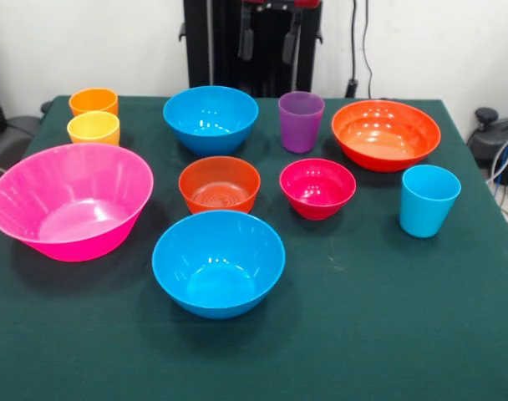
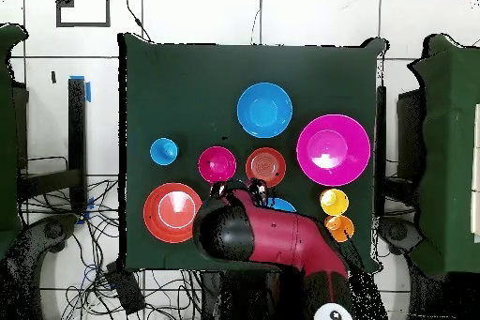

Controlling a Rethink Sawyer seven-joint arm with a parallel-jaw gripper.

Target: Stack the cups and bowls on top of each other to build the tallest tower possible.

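On the green worktop [image 1: 388, 334], ten containers are sitting upright, apart and unstacked, each holding nothing. Reading the front view as a clock, the small orange bowl [image 1: 219, 184] and magenta-red bowl [image 1: 317, 188] are sitting near the centre. A blue bowl [image 1: 218, 261] is resting at six o'clock, the other blue bowl [image 1: 210, 118] at twelve. The purple cup [image 1: 301, 121] and orange-red bowl [image 1: 385, 134] are standing toward one and two, the light blue cup [image 1: 429, 199] at three. The pink bowl [image 1: 70, 200] is lying at nine, the yellow cup [image 1: 93, 128] and orange cup [image 1: 93, 101] at ten. The claw [image 1: 269, 38] is hanging at the top edge, touching nothing; it is wide open.
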